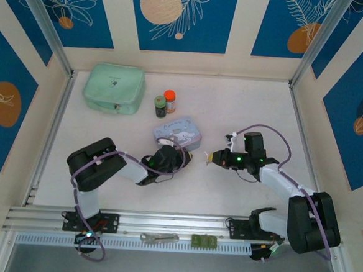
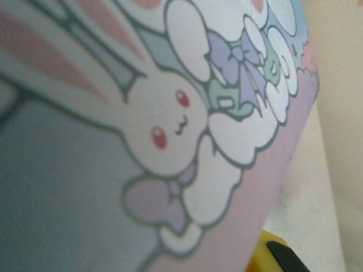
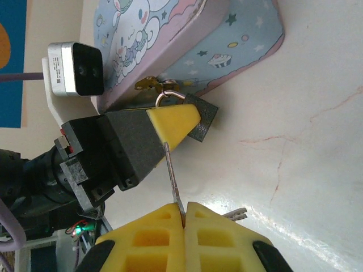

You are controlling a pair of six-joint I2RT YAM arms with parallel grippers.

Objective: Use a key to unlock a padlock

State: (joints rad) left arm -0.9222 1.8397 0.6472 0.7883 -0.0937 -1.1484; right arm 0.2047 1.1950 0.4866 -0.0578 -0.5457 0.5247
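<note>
Right gripper [image 3: 183, 208] is clamped on the key [image 3: 171, 173] — its shaft runs straight up to the left gripper [image 3: 190, 116]. We read the left jaws as closed on the padlock [image 3: 166, 97]; only the shackle shows, right against the tin [image 3: 227, 39] wall. Second key [image 3: 235, 214] dangles beside the right fingers. Tin sits mid-worktop [image 1: 245, 109] — both grippers meet at its near edge.
</note>
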